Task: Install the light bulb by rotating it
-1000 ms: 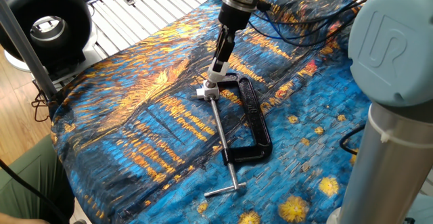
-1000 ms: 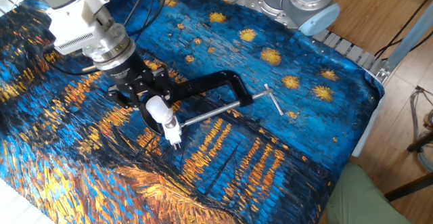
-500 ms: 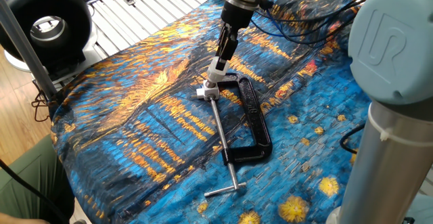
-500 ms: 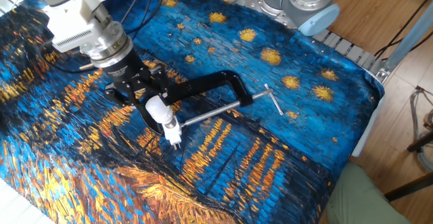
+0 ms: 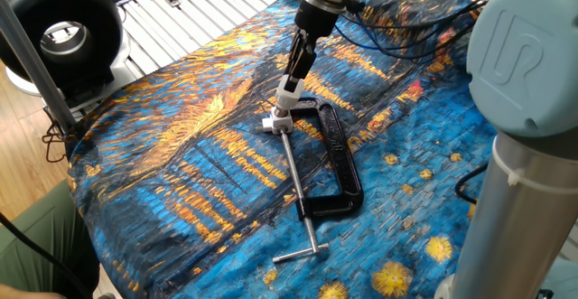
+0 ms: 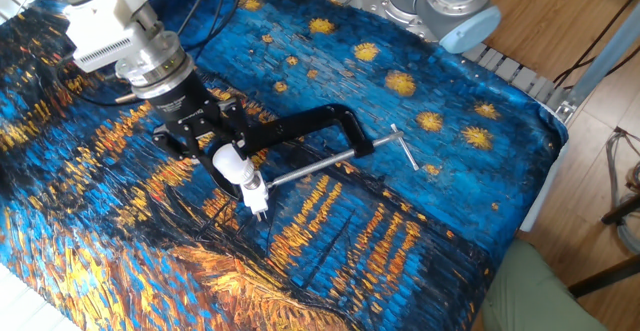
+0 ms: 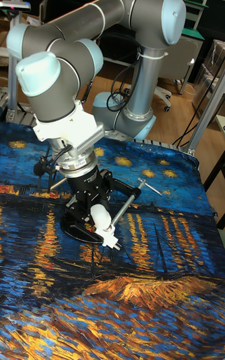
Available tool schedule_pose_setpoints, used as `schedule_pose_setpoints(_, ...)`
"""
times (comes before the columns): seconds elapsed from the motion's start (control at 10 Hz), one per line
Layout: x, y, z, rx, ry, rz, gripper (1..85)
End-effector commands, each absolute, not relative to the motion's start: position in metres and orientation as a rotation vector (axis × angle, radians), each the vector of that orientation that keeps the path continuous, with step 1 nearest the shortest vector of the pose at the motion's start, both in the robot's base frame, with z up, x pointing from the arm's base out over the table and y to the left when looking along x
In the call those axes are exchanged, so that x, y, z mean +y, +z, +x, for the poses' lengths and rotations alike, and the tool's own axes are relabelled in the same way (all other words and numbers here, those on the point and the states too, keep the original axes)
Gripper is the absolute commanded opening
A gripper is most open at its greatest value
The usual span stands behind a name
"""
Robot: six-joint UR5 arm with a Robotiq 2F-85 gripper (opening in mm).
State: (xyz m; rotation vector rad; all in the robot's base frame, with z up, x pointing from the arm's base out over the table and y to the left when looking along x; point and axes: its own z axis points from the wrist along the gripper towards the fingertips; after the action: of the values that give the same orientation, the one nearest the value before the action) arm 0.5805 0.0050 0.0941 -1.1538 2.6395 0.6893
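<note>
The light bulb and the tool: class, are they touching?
Touching. In the other fixed view the tool has its black fingers closed against the light bulb, no gap showing; the tall fixed view agrees.

The bench is covered by a printed cloth in blue and orange, matt and slightly creased. A matt white finish is seen on the light bulb, and the same on the white plastic socket base; the C-clamp is finished in black paint with a faint sheen, and its screw rod is bare bright metal. The pincer is made of dull black parts, and smooth grey casing with pale blue plastic caps is seen on the arm.
</note>
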Motion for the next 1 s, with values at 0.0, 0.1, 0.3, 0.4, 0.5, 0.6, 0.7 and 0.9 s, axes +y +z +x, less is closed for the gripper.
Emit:
schedule_pose_setpoints(0.0,0.0086,0.0956,0.5830,2.624,0.716,-1.134,55.3)
schedule_pose_setpoints(0.1,0.0086,0.0958,0.5826,2.625,0.719,-1.132,55.3)
schedule_pose_setpoints(0.3,0.0064,0.0951,0.5830,2.620,0.720,-1.138,55.3)
schedule_pose_setpoints(0.4,0.0053,0.0940,0.5827,2.614,0.725,-1.142,55.3)
schedule_pose_setpoints(0.5,0.0042,0.0945,0.5821,2.614,0.728,-1.143,55.3)
schedule_pose_setpoints(0.6,0.0032,0.0951,0.5814,2.615,0.729,-1.144,55.3)
schedule_pose_setpoints(0.7,0.0048,0.0962,0.5813,2.613,0.739,-1.136,55.0)
schedule_pose_setpoints(0.9,0.0055,0.0967,0.5817,2.626,0.746,-1.107,42.3)
